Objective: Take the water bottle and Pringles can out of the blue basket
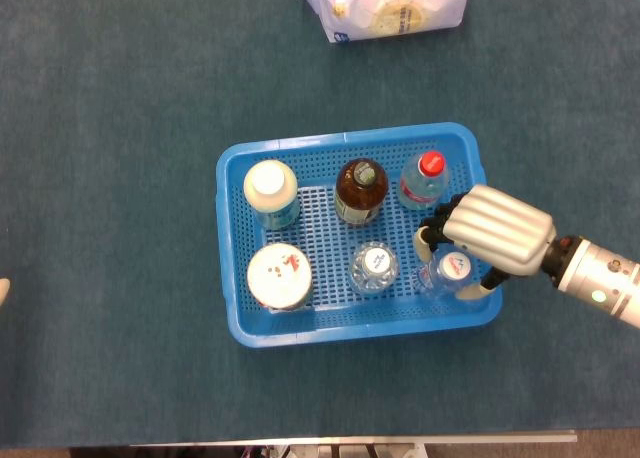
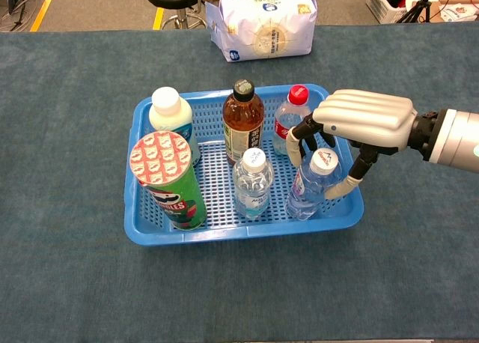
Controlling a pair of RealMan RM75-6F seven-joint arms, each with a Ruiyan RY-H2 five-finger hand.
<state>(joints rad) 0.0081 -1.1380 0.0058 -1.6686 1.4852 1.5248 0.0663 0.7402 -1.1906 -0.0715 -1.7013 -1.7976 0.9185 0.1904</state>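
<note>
The blue basket point(image 1: 232, 178) point(image 2: 138, 118) holds several containers. The Pringles can point(image 1: 279, 275) point(image 2: 168, 182) stands in its front left corner. One clear water bottle point(image 1: 373, 268) point(image 2: 252, 182) stands at front middle and a second water bottle point(image 1: 452, 269) point(image 2: 314, 186) at front right. My right hand point(image 1: 497, 230) point(image 2: 365, 118) arches over that second bottle. Its fingers point(image 2: 298, 142) curl down the bottle's left side, its thumb point(image 2: 350, 184) lies against the right side, and the bottle still stands on the basket floor. A pale sliver at the frame's left edge, likely my left hand point(image 1: 3, 290), shows too little to read.
In the basket's back row stand a white-capped milky bottle point(image 1: 271, 191) point(image 2: 171, 114), a brown tea bottle point(image 1: 360, 188) point(image 2: 243, 122) and a red-capped bottle point(image 1: 425, 178) point(image 2: 290, 118), close to my fingers. A white bag point(image 1: 385, 3) point(image 2: 262, 25) lies behind the basket on the blue cloth.
</note>
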